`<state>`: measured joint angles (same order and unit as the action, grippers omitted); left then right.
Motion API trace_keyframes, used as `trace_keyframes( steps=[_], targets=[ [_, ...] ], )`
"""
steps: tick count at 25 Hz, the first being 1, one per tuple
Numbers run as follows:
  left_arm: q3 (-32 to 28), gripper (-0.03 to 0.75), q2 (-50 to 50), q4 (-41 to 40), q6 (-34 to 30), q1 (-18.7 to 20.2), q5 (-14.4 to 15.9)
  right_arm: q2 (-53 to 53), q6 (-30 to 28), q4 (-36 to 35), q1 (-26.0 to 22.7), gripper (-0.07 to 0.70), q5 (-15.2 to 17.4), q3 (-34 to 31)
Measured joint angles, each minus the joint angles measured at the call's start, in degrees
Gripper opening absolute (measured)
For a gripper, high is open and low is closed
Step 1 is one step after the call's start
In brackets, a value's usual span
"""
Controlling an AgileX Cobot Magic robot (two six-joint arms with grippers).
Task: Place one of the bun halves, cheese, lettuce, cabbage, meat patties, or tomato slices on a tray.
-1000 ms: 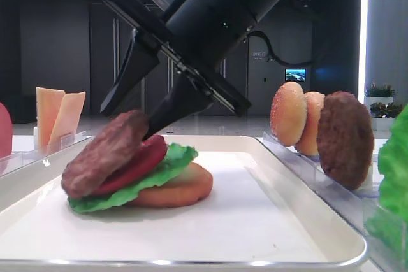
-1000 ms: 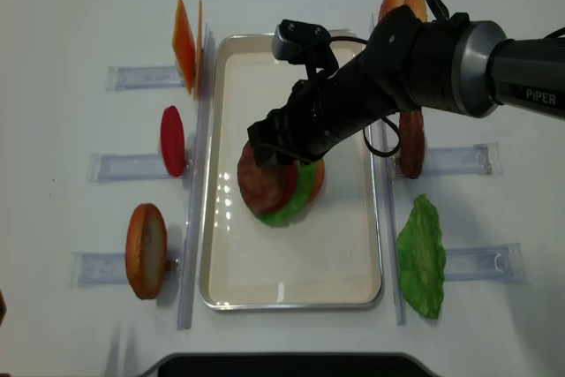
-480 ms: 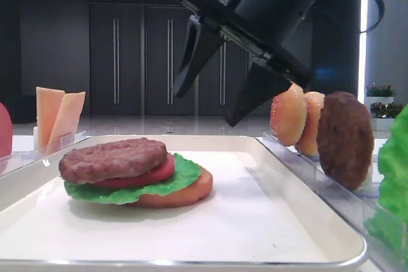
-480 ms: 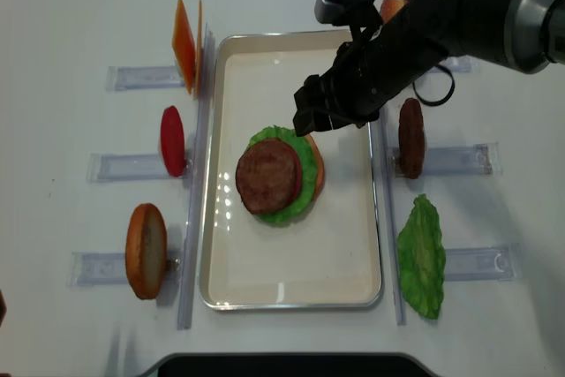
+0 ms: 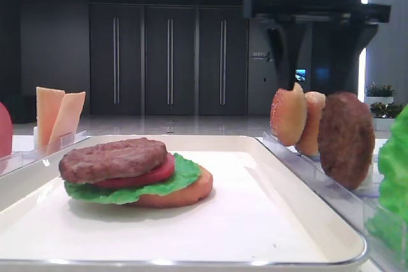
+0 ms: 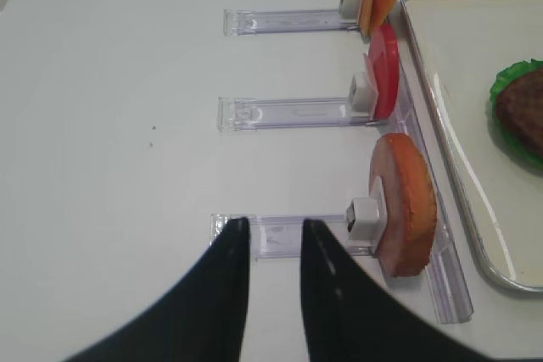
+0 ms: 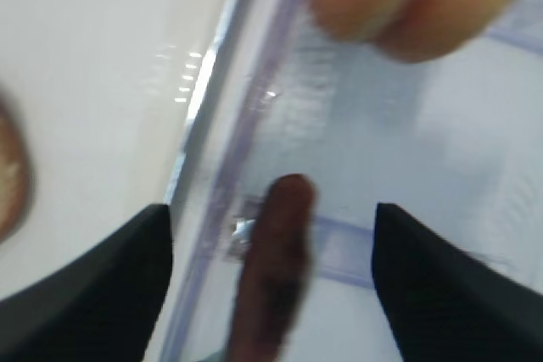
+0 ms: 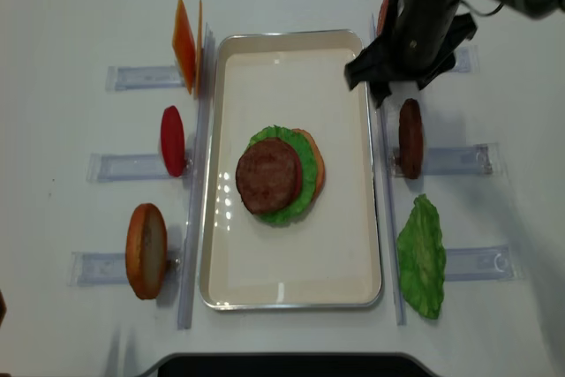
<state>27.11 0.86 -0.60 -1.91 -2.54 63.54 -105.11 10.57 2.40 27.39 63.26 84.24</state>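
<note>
Change since a second ago: meat patty (image 8: 268, 175) released, now flat atop the stack instead of tilted in the right claw; right gripper (image 8: 387, 82) withdrawn from over the tray to its right rim.

Left side: left gripper (image 6: 271, 281), fingers partly open, nothing held, above a clear rack (image 6: 280, 234).

Centre: tray (image 8: 291, 280) bearing bun half (image 5: 182, 192), lettuce (image 8: 305, 161), tomato slice (image 5: 143, 175), patty uppermost.

Right side: right gripper, fingers spread wide and empty, hovering above the second patty (image 8: 410, 138), which stands upright in its rack. Stacked patty lies well apart, to the gripper's left and lower.
</note>
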Motion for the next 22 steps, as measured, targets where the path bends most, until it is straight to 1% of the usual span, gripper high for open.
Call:
trace_keyframes(
  steps=[2,4,5,7,11,13,15,17,20,22],
  targets=[
    [0.0,0.159,0.0,0.0,0.0,0.0,0.0,0.0,-1.0,0.8,-5.0,0.476,3.7,5.1],
    [0.0,0.159,0.0,0.0,0.0,0.0,0.0,0.0,-2.4,1.1,-8.9,0.476,5.5,9.6],
    [0.0,0.159,0.0,0.0,0.0,0.0,0.0,0.1,-3.2,1.1,-10.7,0.476,5.8,11.7],
    [0.0,0.159,0.0,0.0,0.0,0.0,0.0,0.3,-4.7,1.0,-14.0,0.476,5.9,13.8],
    [0.0,0.159,0.0,0.0,0.0,0.0,0.0,0.4,-6.8,-0.7,-21.6,0.474,6.1,13.4],
    [0.0,0.159,0.0,0.0,0.0,0.0,0.0,0.5,-7.8,-1.5,-25.1,0.463,6.3,12.0],
    [0.0,0.159,0.0,0.0,0.0,0.0,0.0,1.4,-8.6,-1.5,-27.0,0.446,6.3,9.2],
    [0.0,0.159,0.0,0.0,0.0,0.0,0.0,3.2,-9.0,-1.2,-27.8,0.433,6.3,5.3],
    [0.0,0.159,0.0,0.0,0.0,0.0,0.0,8.9,-9.0,-1.2,-27.9,0.424,6.3,-3.5],
    [0.0,0.159,0.0,0.0,0.0,0.0,0.0,15.3,-9.0,-1.6,-27.9,0.423,6.3,-11.7]
  ],
)
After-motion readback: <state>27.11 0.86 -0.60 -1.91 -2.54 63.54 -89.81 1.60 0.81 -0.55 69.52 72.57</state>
